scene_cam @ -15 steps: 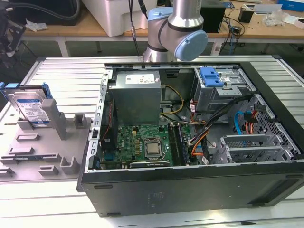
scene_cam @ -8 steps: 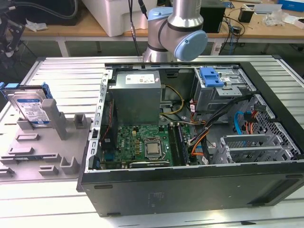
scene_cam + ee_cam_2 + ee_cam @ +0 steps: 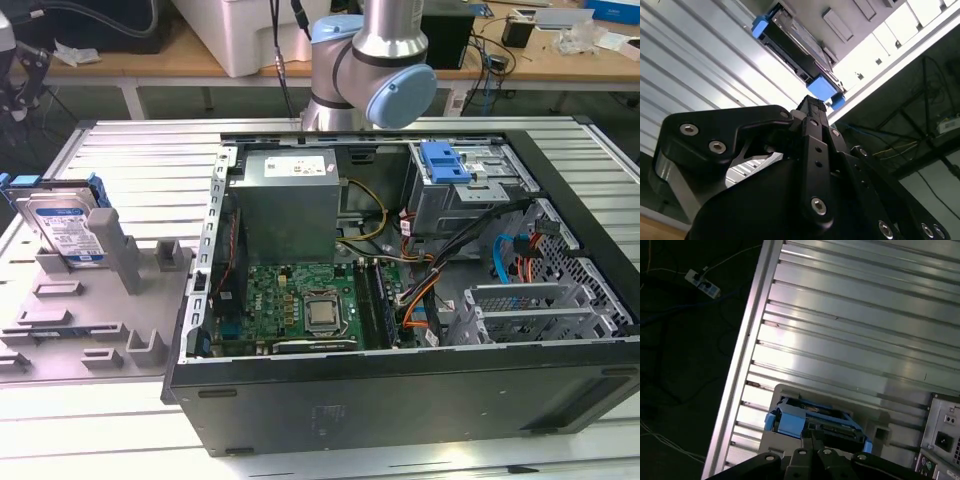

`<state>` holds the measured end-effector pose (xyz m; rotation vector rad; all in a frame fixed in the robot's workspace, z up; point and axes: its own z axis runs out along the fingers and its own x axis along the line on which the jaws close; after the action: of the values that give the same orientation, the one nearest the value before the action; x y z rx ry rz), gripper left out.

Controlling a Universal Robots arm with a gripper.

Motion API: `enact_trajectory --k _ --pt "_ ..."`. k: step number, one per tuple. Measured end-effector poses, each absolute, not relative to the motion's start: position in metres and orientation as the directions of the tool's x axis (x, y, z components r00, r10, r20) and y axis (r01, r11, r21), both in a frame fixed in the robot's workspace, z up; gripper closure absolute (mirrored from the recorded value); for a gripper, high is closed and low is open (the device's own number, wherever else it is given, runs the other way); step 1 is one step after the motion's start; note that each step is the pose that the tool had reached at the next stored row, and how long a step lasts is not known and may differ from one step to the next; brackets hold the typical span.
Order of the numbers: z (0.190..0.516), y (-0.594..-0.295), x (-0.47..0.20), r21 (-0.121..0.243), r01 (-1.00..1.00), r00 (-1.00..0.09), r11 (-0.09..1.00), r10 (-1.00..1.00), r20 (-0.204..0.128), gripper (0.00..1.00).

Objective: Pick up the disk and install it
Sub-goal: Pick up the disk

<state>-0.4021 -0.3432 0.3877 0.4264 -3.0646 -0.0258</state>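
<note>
The disk (image 3: 65, 225) stands on edge in a grey plastic holder (image 3: 100, 300) on the table, at the exterior view's left. It is silver with a white-and-blue label and a blue frame. In both wrist views my gripper (image 3: 812, 432) hangs above the slatted table, its fingers together and holding nothing. The disk (image 3: 790, 420) shows just beyond the fingertips, apart from them. In the second wrist view the disk (image 3: 795, 45) is seen from its edge, past my gripper (image 3: 810, 102). My arm (image 3: 370, 60) rises behind the computer case.
An open computer case (image 3: 400, 385) lies on the aluminium table (image 3: 130, 150), with a motherboard, cables, a grey power-supply box (image 3: 290, 195) and a silver drive cage with a blue latch (image 3: 445, 160). The table edge drops to a dark floor with cables (image 3: 690, 340).
</note>
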Motion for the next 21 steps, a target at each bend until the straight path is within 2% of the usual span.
enact_trajectory --k 9,21 --pt "0.3858 -0.3432 -0.4029 0.023 -0.423 -0.905 0.906 -0.424 0.045 0.89" --pt "0.3844 -0.3432 -0.4046 0.023 -0.666 -0.745 0.746 -0.666 0.045 0.89"
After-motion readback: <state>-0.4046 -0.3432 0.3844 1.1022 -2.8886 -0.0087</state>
